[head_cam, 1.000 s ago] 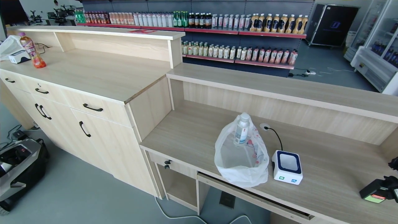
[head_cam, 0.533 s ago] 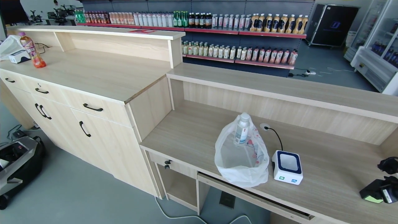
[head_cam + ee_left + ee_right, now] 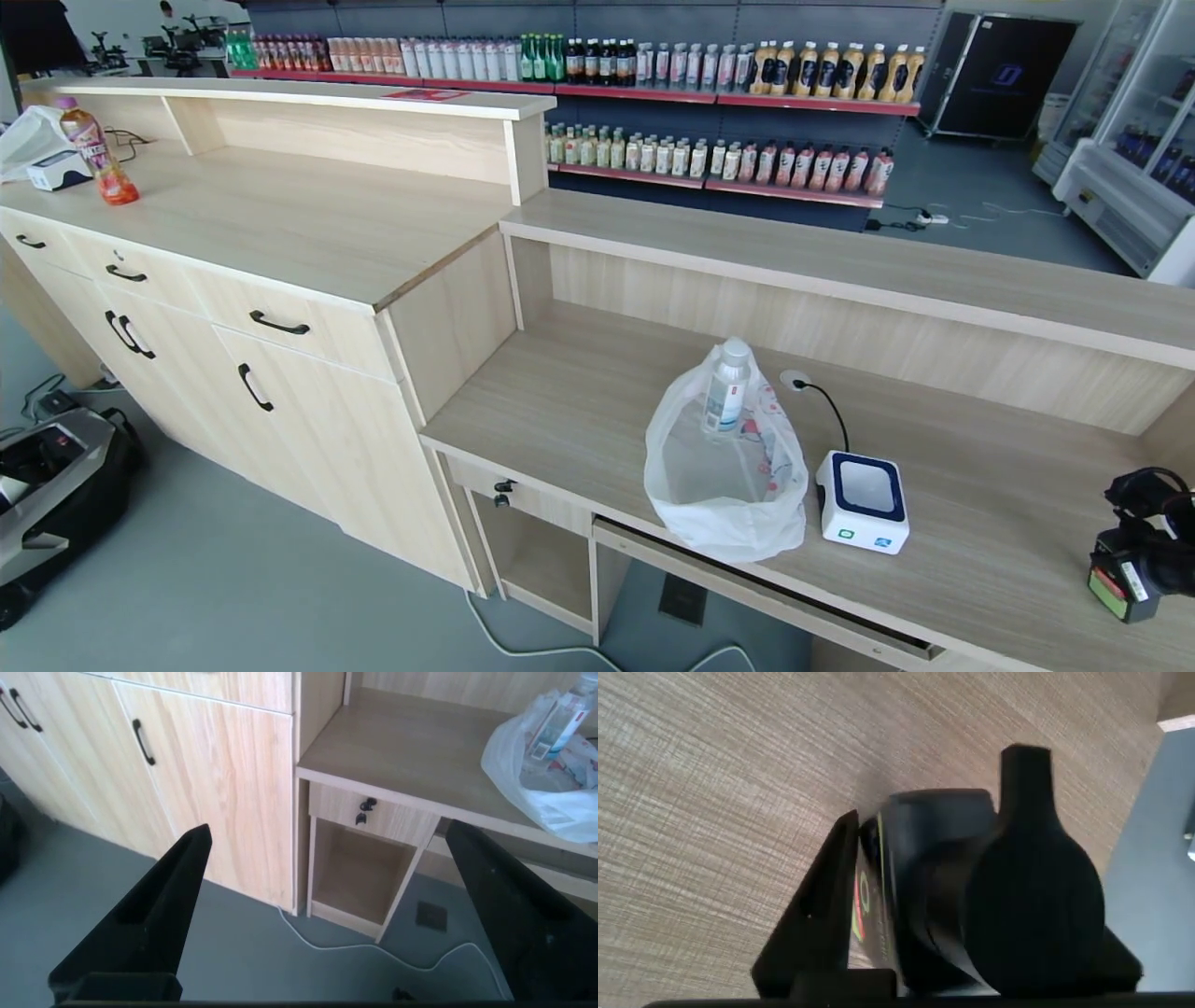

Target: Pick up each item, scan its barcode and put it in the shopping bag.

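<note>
**A:** Right gripper (image 3: 1153,565) is just closing on the box (image 3: 1113,588). It is on the counter (image 3: 579,401) with its green and red label facing left.

**B:** Is it gripped?

**A:** Almost, the fingers are closing on it, at the far right of the counter by the near edge. Whether it is clear of the wood, I cannot tell.

**B:** And the other hand?

**A:** Left gripper (image 3: 327,831) is spread wide and holds nothing. It is just above counter height, left of the counter.

**B:** So the scan comes next.

**A:** I judge so. The scanner (image 3: 861,499) sits well left of the box, just right of the bag (image 3: 724,485), with its window up. A bottle (image 3: 726,387) already stands in the bag.

**B:** How to do it well?

**A:** Lift clear first, carry left, then turn the wrist so the code faces down at the window. Which face bears the code I cannot make out. Hold it level close over the window, pause, and keep off the cable (image 3: 831,406) behind. Then go on left to the bag's mouth and lower it beside the bottle, not onto it.
</note>
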`<state>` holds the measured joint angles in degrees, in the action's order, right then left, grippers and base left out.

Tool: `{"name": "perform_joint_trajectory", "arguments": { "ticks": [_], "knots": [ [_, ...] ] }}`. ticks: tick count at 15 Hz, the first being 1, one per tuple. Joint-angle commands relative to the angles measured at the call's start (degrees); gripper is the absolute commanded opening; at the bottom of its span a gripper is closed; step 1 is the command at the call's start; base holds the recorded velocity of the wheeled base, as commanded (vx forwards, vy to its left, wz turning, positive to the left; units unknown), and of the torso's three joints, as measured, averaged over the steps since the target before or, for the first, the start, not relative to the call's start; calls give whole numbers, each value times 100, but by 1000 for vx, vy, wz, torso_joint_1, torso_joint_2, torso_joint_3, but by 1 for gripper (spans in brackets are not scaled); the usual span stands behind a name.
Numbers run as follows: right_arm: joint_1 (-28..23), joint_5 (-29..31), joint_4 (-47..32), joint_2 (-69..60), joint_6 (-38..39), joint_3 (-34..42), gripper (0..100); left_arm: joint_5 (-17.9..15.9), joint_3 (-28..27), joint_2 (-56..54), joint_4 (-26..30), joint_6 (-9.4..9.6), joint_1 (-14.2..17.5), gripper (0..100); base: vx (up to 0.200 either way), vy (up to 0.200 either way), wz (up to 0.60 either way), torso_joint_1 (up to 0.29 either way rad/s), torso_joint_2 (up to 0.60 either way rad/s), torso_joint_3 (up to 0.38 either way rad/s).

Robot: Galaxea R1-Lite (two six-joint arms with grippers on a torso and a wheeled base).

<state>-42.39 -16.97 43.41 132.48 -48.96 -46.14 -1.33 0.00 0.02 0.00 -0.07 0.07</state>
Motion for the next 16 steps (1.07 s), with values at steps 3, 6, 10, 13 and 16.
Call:
{"name": "perform_joint_trajectory", "arguments": {
  "ticks": [3,6,10,13,16],
  "knots": [
    [11,-8,36,6,-88,0,0,1,0,6,0,-1,1,100,0,0,0,0,0,0],
    [73,-8,423,-248,-184,53,0,1,0,6,0,-1,1,100,0,0,0,0,0,0],
    [284,-245,1029,-2789,-483,1019,0,1,0,6,0,-1,1,100,0,0,0,0,0,0],
    [916,-1757,590,-4432,-1617,1380,0,1,0,6,0,-1,1,100,0,0,0,0,0,0],
    [2015,-2460,493,-5373,-3559,2215,0,1,0,6,0,-1,1,100,0,0,0,0,0,0]
  ]
}}
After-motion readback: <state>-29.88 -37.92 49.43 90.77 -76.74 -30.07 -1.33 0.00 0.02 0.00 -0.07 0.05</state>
